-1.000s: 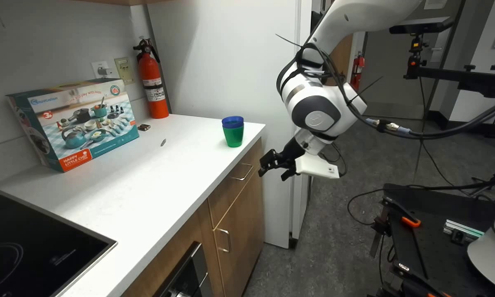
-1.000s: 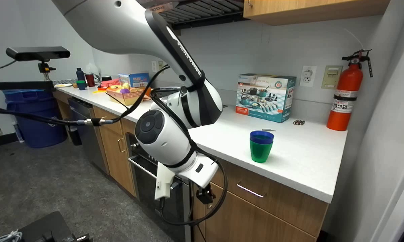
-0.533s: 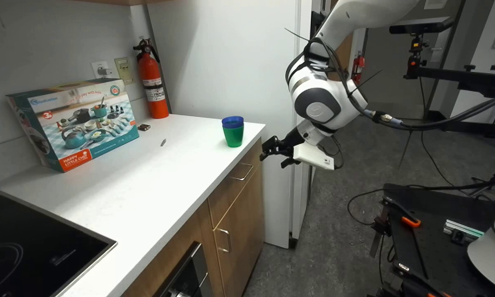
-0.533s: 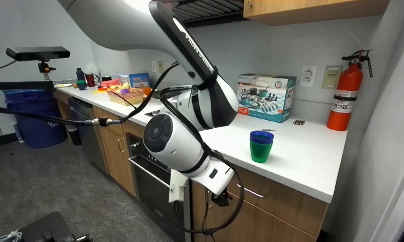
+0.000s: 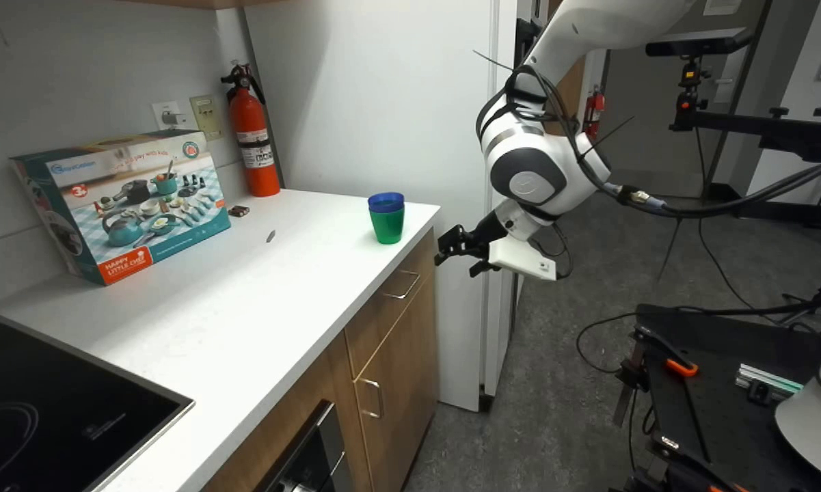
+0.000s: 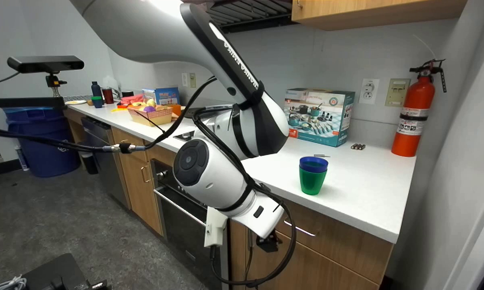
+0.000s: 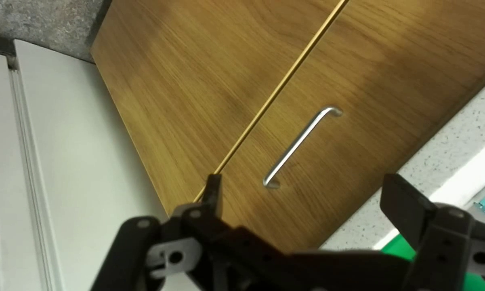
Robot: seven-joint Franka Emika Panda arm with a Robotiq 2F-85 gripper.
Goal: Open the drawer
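The drawer (image 5: 372, 321) has a medium-brown wood front under the white counter, and it is shut. It also shows in an exterior view (image 6: 346, 245), partly behind the arm, and in the wrist view (image 7: 347, 157). Its metal bar handle (image 7: 297, 147) runs diagonally in the wrist view, ahead of the jaws and between them. The handle also shows in both exterior views (image 5: 405, 285) (image 6: 300, 228). My gripper (image 7: 303, 180) is open and empty, with its fingers wide apart. In an exterior view, the gripper (image 5: 456, 265) hangs in front of the drawer, apart from the handle.
Stacked green and blue cups (image 5: 387, 222) stand on the counter (image 5: 301, 273) near its edge above the drawer. A taller cabinet door (image 5: 400, 389) lies below. A white panel (image 5: 376, 102) borders the cabinet. A toy box (image 6: 316, 117) and fire extinguisher (image 6: 413, 117) stand behind.
My arm and gripper have shifted sideways along the counter, toward the drawer's handle. Most of this came in the first half second, with only slight motion since. The drawer has not moved.
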